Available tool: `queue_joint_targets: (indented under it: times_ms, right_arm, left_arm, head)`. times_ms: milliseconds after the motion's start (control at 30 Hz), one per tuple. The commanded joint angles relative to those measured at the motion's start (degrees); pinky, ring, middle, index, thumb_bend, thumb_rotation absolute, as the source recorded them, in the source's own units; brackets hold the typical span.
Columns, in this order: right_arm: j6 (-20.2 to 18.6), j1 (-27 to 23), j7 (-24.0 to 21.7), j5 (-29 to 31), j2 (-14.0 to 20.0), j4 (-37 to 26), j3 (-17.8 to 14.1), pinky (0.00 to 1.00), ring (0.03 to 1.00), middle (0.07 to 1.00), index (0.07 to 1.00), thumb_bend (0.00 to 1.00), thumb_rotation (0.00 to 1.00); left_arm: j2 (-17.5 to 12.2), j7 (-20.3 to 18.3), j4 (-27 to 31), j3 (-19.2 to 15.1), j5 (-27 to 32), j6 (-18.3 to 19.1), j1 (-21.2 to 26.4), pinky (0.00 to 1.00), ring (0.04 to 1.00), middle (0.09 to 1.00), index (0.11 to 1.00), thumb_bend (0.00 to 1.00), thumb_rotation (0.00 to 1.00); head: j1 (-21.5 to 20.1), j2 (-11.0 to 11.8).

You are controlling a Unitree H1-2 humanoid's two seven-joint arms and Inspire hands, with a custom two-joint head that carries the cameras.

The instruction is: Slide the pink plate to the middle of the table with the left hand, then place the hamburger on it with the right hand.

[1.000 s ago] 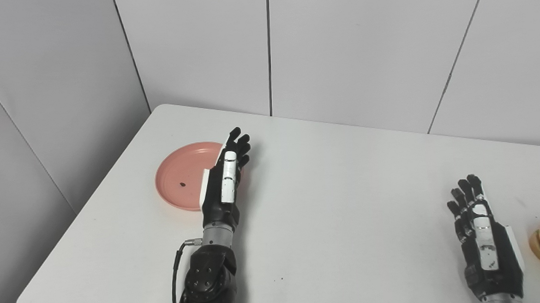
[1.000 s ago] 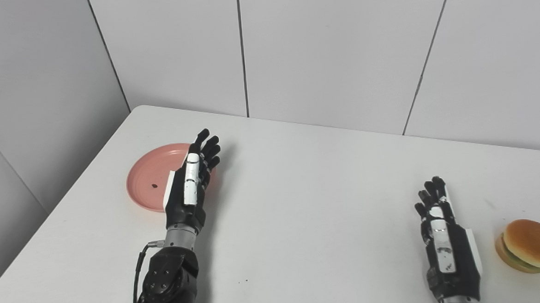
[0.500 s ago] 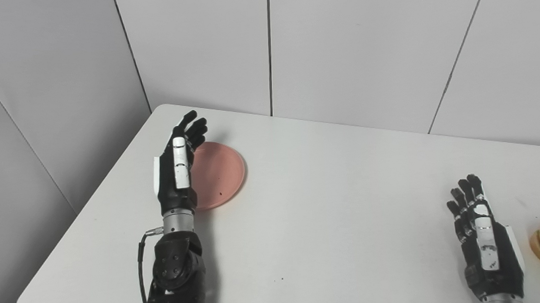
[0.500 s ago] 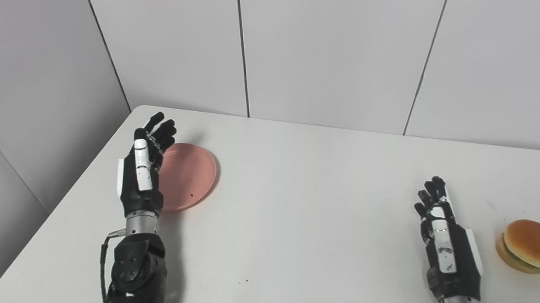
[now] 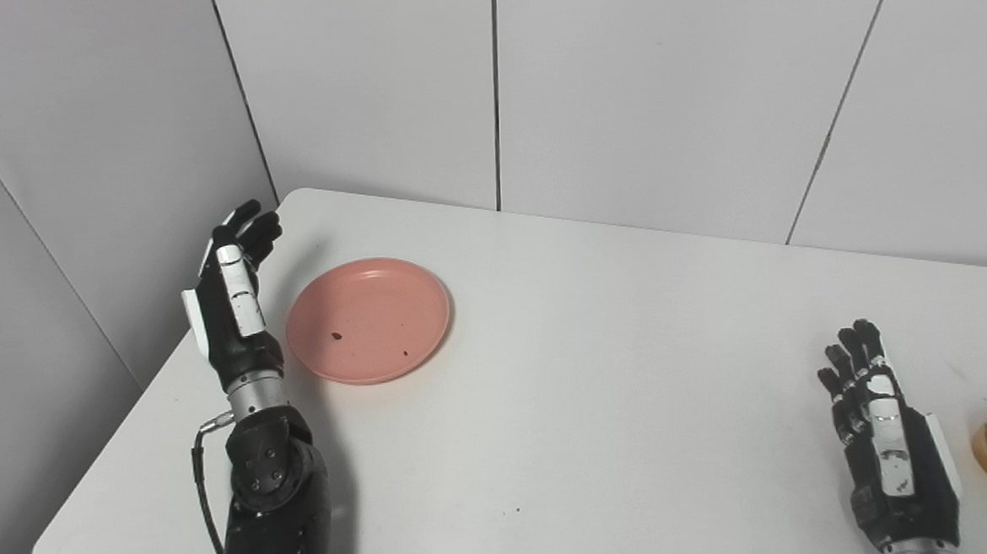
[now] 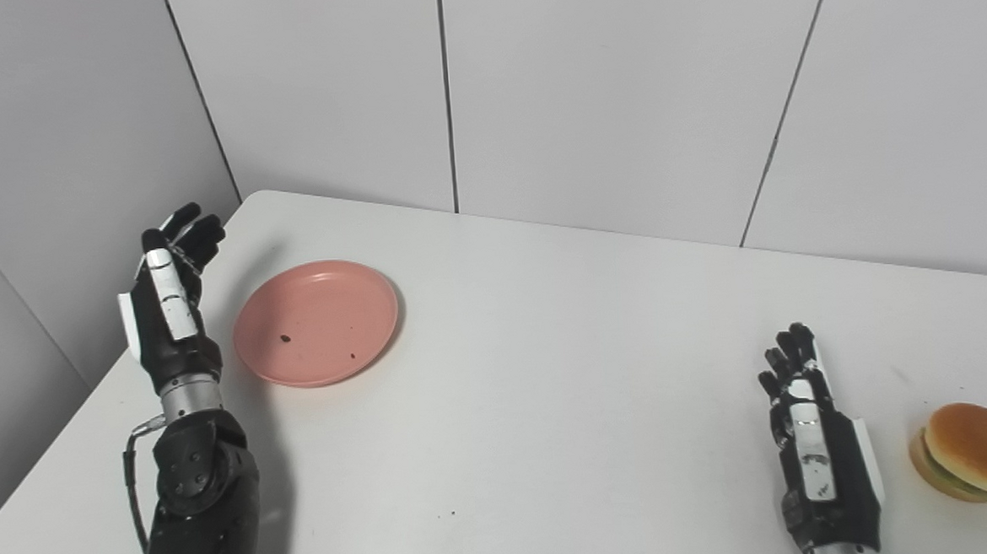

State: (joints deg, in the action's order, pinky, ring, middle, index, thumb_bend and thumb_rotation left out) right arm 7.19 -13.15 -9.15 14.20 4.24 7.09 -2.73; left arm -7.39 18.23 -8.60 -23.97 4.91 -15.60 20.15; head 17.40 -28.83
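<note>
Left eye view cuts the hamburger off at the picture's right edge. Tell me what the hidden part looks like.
Observer: The right eye view shows the whole hamburger. It is round and upright, with the bun on top and a green layer beneath.
Operator: Report anything lying against its right side.
Observer: Nothing shows against it. The bun reaches almost to that picture's edge, so I cannot see where the table ends beyond it.
</note>
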Motion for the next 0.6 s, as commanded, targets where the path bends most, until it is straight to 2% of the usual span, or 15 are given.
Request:
queue_joint_targets:
  times_ms: [0, 233, 333, 433, 567]
  right_arm:
    - [-0.21, 1.73, -0.78, 0.4, 0.52, 1.99, -0.39, 1.0, 0.996, 0.986, 0.975, 0.52, 0.83]
    - [0.65, 1.69, -0.63, -0.94, 0.94, 2.07, -0.06, 1.0, 0.981, 0.981, 0.973, 0.5, 0.84]
    - [0.11, 1.82, -0.49, -1.65, 1.08, 1.75, 0.12, 1.0, 0.976, 0.978, 0.971, 0.53, 0.86]
    - [0.54, 1.75, -0.84, -0.81, 0.79, 2.01, -0.16, 1.0, 0.978, 0.975, 0.968, 0.52, 0.82]
    - [0.69, 1.76, -0.56, -1.39, 0.73, 2.1, -0.04, 1.0, 0.975, 0.976, 0.967, 0.53, 0.84]
  left_arm:
    - [-1.8, 0.14, -0.04, -0.65, 0.4, -2.9, 1.59, 0.75, 0.701, 0.688, 0.681, 0.71, 1.0]
    - [-3.62, 1.41, -6.3, -1.69, 0.12, -5.34, 2.18, 0.74, 0.705, 0.697, 0.689, 0.72, 1.0]
    - [-4.08, 1.7, -9.81, -2.0, 0.76, -5.94, 2.93, 0.74, 0.693, 0.682, 0.676, 0.71, 1.0]
    - [-4.25, 1.76, -11.95, -1.57, 0.55, -5.58, 3.18, 0.78, 0.709, 0.696, 0.689, 0.68, 1.0]
    - [-4.19, 1.03, -13.76, -1.04, 2.0, -3.48, 3.41, 0.84, 0.725, 0.699, 0.685, 0.65, 1.0]
  head:
    - [0.05, -0.04]
    - [0.1, -0.05]
    - [0.08, 0.05]
    - [0.06, 0.04]
    - [-0.15, 0.08]
